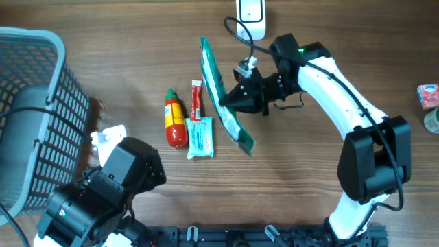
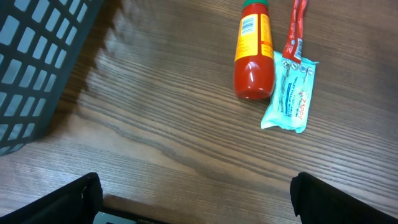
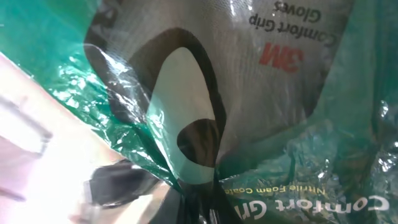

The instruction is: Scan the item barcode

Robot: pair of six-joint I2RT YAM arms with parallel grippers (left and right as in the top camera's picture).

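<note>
Clenches the right tool point(image 1: 236, 101) on the green glove packet point(image 1: 214, 72), gripping it about halfway along its length. Holds that packet on edge and slanted, upper end by the white scanner point(image 1: 251, 14) at the far side of the tabletop point(image 1: 309, 185), lower end to the right of the light blue sachet point(image 1: 200, 137); cannot tell whether that lower end touches the wood. Fills the right wrist view with green film and a clear window, "3M" and "Comfort Grip Gloves" printed upside down to that camera, and pinches the crumpled film at the bottom centre. Bends the white and black right arm point(image 1: 343, 103) toward the packet from the near right.

Spreads the left tool point(image 2: 196, 205) fully, released, grasping nothing; shows its two black fingertips point(image 2: 68, 199) in the bottom corners of the left wrist view, well apart, over bare wood. Looks out from there on a red sauce bottle point(image 2: 254, 56) with a green cap, lying flat just beside the light blue sachet, and on a thin red stick pack point(image 2: 296, 25) whose near end rests on that sachet's top edge. Finds all three left of the held packet, apart from it. Has a dark grey mesh basket point(image 1: 34, 103) at the left edge, beside the left arm, and a small pink pack point(image 1: 428, 96) at the right edge, right next to a round green and white container
</note>
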